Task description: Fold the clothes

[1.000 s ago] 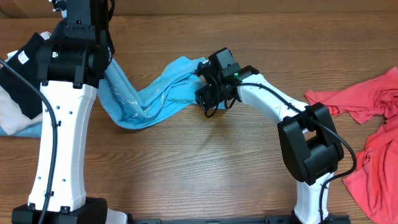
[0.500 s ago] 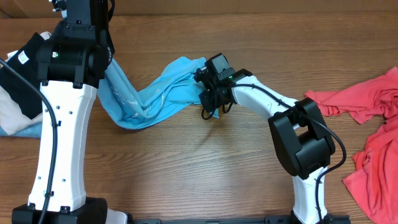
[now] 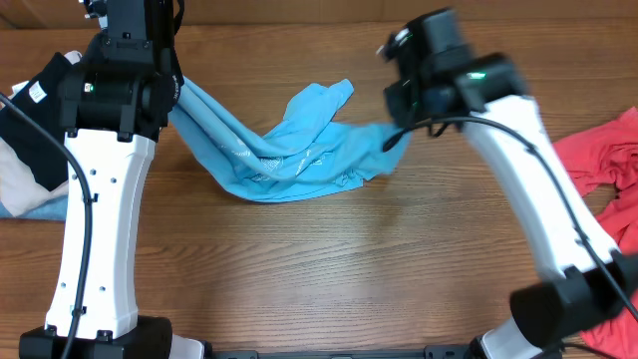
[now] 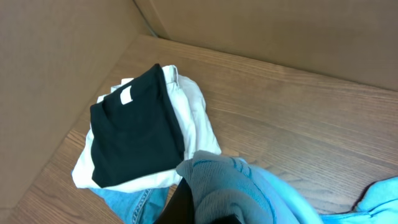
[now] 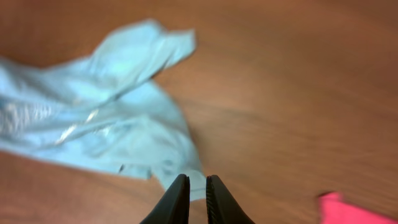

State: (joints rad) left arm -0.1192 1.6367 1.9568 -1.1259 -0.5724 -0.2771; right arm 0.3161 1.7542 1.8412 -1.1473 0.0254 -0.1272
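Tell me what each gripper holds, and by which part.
Both hold the light blue T-shirt: the right gripper pinches a thin edge at one end, the left gripper grips the bunched opposite end.

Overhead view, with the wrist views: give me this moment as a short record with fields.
blue shirt: unfolded and bunched, strung between the two grippers, middle sagging toward the table
left gripper: shut on blue shirt, cloth bunched over it
right gripper: shut on blue shirt, pinching an edge
red shirt: crumpled at the table's right edge, no gripper on it
pile: black garment folded on white ones, far left
fold: not yet begun
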